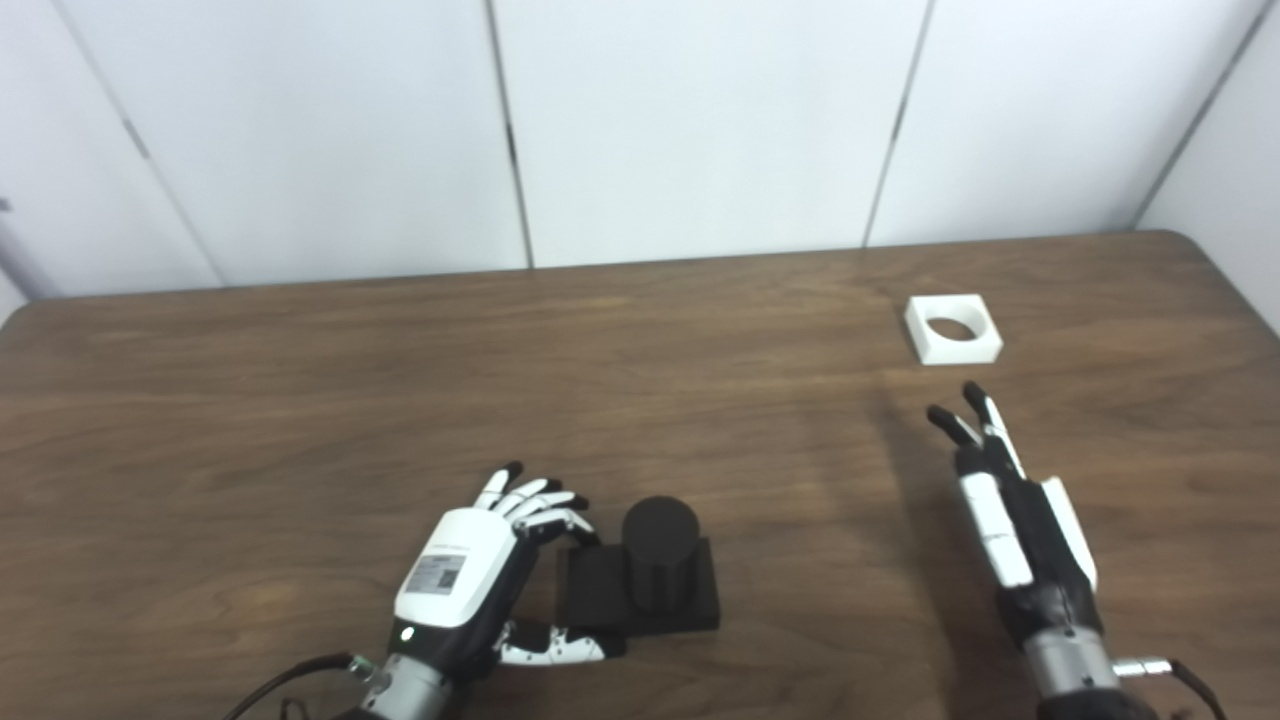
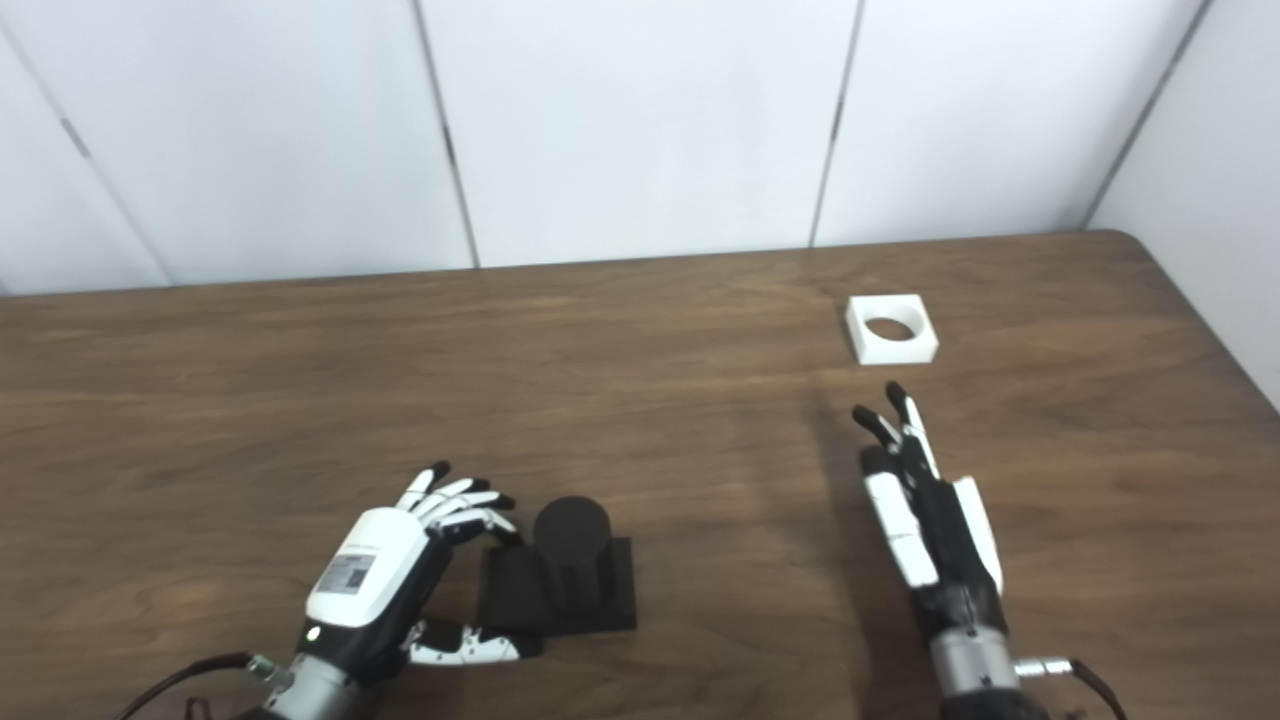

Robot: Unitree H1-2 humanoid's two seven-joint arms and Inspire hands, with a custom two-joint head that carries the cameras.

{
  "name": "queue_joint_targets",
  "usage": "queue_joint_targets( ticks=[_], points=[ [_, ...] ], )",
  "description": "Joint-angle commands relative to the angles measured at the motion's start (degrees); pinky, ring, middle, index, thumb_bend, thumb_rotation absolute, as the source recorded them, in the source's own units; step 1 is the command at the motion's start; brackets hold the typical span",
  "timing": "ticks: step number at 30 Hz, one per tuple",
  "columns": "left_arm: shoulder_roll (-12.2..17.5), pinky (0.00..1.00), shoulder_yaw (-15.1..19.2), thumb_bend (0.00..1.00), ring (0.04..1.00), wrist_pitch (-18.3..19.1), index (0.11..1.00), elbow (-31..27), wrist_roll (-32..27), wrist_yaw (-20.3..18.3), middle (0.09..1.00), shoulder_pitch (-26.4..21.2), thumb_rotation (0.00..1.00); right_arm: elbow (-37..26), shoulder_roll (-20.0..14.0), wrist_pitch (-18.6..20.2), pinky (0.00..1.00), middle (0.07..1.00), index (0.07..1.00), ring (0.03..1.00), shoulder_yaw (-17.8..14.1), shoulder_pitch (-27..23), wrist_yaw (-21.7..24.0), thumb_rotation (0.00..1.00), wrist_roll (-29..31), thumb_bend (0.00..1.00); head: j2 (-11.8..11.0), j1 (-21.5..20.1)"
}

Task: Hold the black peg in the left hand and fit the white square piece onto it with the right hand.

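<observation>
The black peg stands upright on its square base near the front edge of the desk, with the left robot hand spread around the base's left side, fingers and thumb already clamped on it. The white square piece lies flat, far right, just beyond the right robot hand, which is open and empty. The grasping step seems in hand: next, the left must keep its hold, the right reach forward.

Bright even light, soft shadows, slightly blurry
</observation>
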Motion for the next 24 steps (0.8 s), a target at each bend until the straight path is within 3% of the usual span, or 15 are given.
queue_joint_targets(
  ticks=[1, 6, 9, 14, 17, 20, 24],
  points=[
    [0.3, 1.00, -1.4, 0.51, 0.881, 0.0, 0.487, 0.2, 1.4, -3.9, 0.798, 1.4, 0.05, -3.5, -2.5, 2.3, 1.00, 0.943, 0.993, 0.977, -0.9, -2.7, 1.0, 0.79, -2.7, 0.57, 0.1, 0.0],
    [0.0, 1.00, -1.2, 0.51, 0.881, 0.4, 0.488, -0.4, 1.7, -4.7, 0.796, 1.2, 0.05, -6.5, -6.4, 10.4, 1.00, 0.950, 0.969, 0.978, -2.8, -6.8, 3.9, 0.69, -4.0, 0.63, 0.3, -0.5],
    [-0.1, 1.00, -1.4, 0.51, 0.878, 0.9, 0.487, -0.9, 2.1, -5.5, 0.793, 1.2, 0.05, -7.2, -9.9, 12.8, 0.98, 0.946, 0.965, 0.964, -3.2, -9.2, 5.4, 0.70, -6.5, 0.63, 0.0, -1.4],
    [-0.3, 1.00, -1.7, 0.51, 0.868, 1.0, 0.487, -1.2, 2.3, -5.8, 0.784, 1.2, 0.05, -5.7, -15.5, 14.6, 0.97, 0.941, 0.959, 0.956, -3.7, -13.5, 7.9, 0.58, -9.2, 0.67, -0.4, -2.5],
    [-0.2, 1.00, -1.8, 0.51, 0.866, 1.4, 0.487, -1.5, 2.2, -6.1, 0.781, 1.3, 0.05, -3.7, -19.9, 16.5, 0.97, 0.955, 0.967, 0.977, -2.2, -17.2, 10.4, 0.48, -13.1, 0.76, -0.4, -2.7],
    [-0.3, 1.00, -1.7, 0.51, 0.864, 1.6, 0.487, -1.6, 2.1, -6.3, 0.780, 1.4, 0.05, -1.7, -23.4, 16.6, 0.95, 0.970, 0.978, 0.996, -0.8, -19.8, 12.4, 0.44, -15.6, 0.81, -0.9, -4.7],
    [-0.2, 1.00, -1.6, 0.51, 0.858, 1.2, 0.487, -1.4, 2.2, -5.9, 0.774, 1.5, 0.05, 2.4, -27.8, 16.8, 0.96, 0.992, 0.988, 1.000, 1.4, -25.5, 16.1, 0.30, -18.0, 0.88, -1.4, -6.5]
  ],
)
